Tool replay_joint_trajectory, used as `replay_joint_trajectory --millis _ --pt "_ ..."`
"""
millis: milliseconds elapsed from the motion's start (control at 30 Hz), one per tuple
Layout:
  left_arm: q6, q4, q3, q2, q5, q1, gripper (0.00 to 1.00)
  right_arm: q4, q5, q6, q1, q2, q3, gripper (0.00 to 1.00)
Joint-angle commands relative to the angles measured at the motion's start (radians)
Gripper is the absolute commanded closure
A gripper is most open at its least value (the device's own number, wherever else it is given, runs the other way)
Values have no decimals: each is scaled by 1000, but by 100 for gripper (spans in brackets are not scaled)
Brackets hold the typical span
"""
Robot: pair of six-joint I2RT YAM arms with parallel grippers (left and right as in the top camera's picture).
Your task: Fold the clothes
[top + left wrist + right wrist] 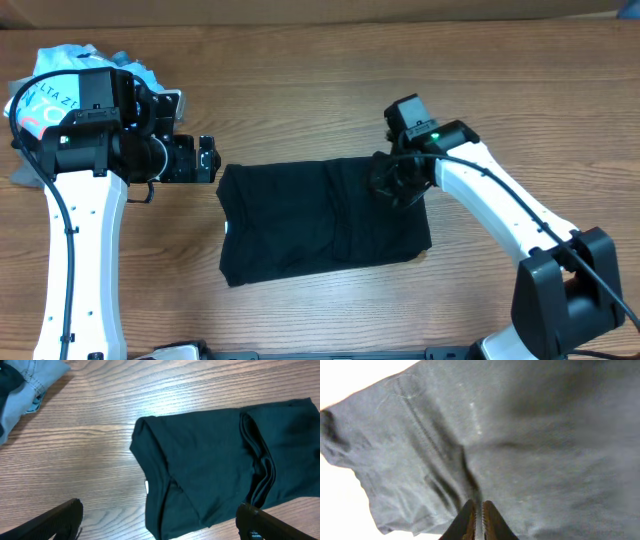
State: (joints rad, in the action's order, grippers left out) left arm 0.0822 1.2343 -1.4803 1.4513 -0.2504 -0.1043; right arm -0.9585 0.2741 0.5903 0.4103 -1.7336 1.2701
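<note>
Item: black T-shirt [322,222], plain, short-sleeved, lying folded into a rough rectangle at the middle of the wooden table [300,80], a small white neck tag [146,486] showing at its left edge and a crosswise fold ridge right of centre. Left gripper [207,158]: released, jaws spread wide, just beside the shirt's upper left corner and apart from the cloth. Right gripper [477,521]: clenched, fingers drawn together at a crease in the shirt's upper right corner; whether fabric is pinched between them cannot be told. Also present: a light blue T-shirt [50,90] with lettering, bunched at the table's far left under the left arm.
</note>
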Motion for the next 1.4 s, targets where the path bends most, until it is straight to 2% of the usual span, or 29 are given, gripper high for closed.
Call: replay_joint_trajectory --millis 0,133,233,433,533,700,800,833,933,967,1067,1367 --pt "19 0 -21 -6 -5 7 0 19 15 71 51 -51 -7 92" --pt "15 5 -21 -6 -61 7 0 43 116 89 105 -132 -8 92" --pt "14 17 -21 -6 -117 7 0 93 215 34 157 -162 -8 91" --pt "-42 53 -14 6 -13 6 0 116 224 -37 185 -160 3 90" --pt "-87 53 18 19 28 6 0 109 225 -102 154 -142 12 90" --pt "-98 36 100 58 -30 7 0 64 217 -166 73 -71 29 90" --pt "-115 1 171 81 -38 7 0 32 217 -165 3 -27 29 78" --pt "-130 -18 196 88 -38 7 0 12 217 -165 -21 -19 29 77" --pt "-178 -72 258 107 -39 6 0 -70 201 -165 -90 -16 25 78" --pt "-184 -87 275 114 -39 6 0 -98 166 -165 -114 -17 13 83" --pt "-184 -102 289 129 -38 6 0 -130 92 -165 -153 -17 -26 88" --pt "-183 -124 290 140 -38 6 0 -43 14 -121 -260 -24 -307 88"
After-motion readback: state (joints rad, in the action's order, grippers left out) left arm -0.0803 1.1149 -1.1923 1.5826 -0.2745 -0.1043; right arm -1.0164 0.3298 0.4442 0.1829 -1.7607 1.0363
